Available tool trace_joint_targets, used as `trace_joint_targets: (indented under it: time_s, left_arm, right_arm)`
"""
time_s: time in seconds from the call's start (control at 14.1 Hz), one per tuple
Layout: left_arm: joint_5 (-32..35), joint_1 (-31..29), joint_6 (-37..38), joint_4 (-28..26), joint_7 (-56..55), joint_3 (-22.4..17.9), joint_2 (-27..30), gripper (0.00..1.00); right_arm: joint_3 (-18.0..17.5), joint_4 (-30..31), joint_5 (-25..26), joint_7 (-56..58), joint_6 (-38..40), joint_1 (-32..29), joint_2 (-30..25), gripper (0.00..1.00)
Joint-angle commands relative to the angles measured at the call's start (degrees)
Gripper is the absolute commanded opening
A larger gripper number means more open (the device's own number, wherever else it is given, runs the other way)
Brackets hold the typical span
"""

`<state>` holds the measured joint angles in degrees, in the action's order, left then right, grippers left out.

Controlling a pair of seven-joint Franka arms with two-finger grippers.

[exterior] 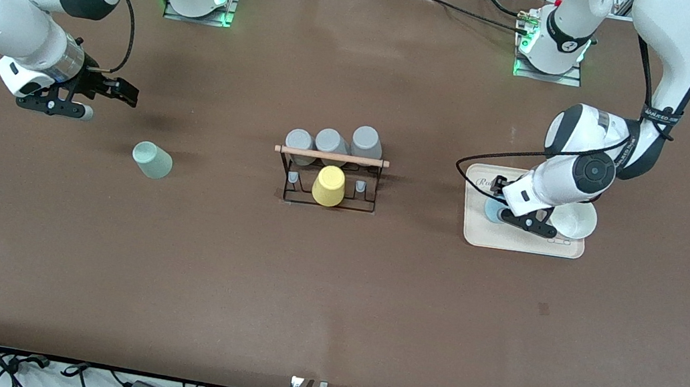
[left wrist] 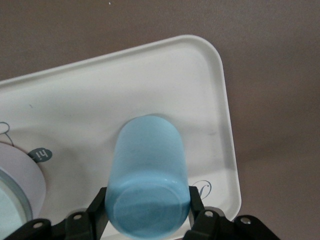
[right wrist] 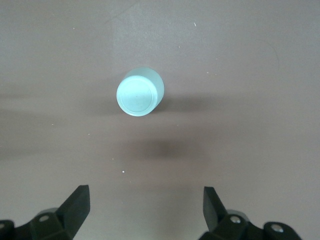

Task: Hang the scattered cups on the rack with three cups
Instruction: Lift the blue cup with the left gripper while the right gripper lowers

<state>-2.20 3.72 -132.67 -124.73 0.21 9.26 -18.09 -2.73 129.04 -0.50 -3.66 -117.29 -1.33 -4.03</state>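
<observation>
Brown matting covers the table (exterior: 330, 299). Nearest the front camera, the yellow cup (exterior: 328, 186) is seen on the rack (exterior: 329, 178); 3 grey cups (exterior: 331, 144) sit inverted just farther, behind its wooden rod (exterior: 332, 156). The sage green cup (exterior: 152, 160) stands upside down toward the right arm's end. The right gripper (exterior: 104, 93) hangs above the bare table near this cup with its jaws spread wide and nothing held; the right wrist view alone shows the cup's (right wrist: 140, 92) flat base facing up.

Toward the left arm's end, the light blue cup (left wrist: 148, 182) rests on the beige tray (exterior: 523, 244) beside a white bowl (exterior: 574, 219). It is almost hidden in the front view; the left wrist view shows the left gripper (left wrist: 148, 210) apparently closed on it. The grasping step seems in hand. Next, a straight lift is called for, then carriage to a free peg.
</observation>
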Motion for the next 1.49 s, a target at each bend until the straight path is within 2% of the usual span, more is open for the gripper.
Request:
trace_joint_targets:
  time_s: [0.0,0.28,0.57,0.71,0.85,1.06,1.42]
  left_arm:
    - [-0.8,-0.3,5.3,4.5,0.5,0.3,0.6,0.26]
    - [-0.6,0.0,17.9,20.5,0.3,0.2,-1.8,0.24]
    - [-0.5,2.0,22.2,35.2,0.1,0.3,-8.3,0.24]
    - [-1.0,3.2,22.5,38.8,0.3,0.3,-10.0,0.24]
    - [-1.2,5.3,22.4,41.0,0.0,0.3,-10.9,0.25]
    - [-5.5,8.7,22.2,42.8,-1.9,0.3,-11.4,0.25]
    - [-5.2,15.0,22.2,48.5,-3.1,0.2,-13.0,0.25]
  right_arm:
    - [-0.1,0.8,0.4,0.6,-1.0,0.2,-0.4,1.0]
    - [-0.1,0.8,0.4,0.6,-1.0,0.3,-0.4,1.0]
    - [-0.1,0.8,0.4,0.6,-1.3,0.1,-0.3,1.0]
    - [-0.1,1.0,0.4,0.6,-2.3,0.2,-0.3,1.0]
    - [-0.1,1.8,0.4,0.7,-6.5,0.4,1.4,1.0]
    - [-0.1,3.8,0.4,0.7,-15.6,0.4,5.2,1.0]
    - [0.0,4.6,0.5,3.2,-24.8,3.1,12.2,1.0]
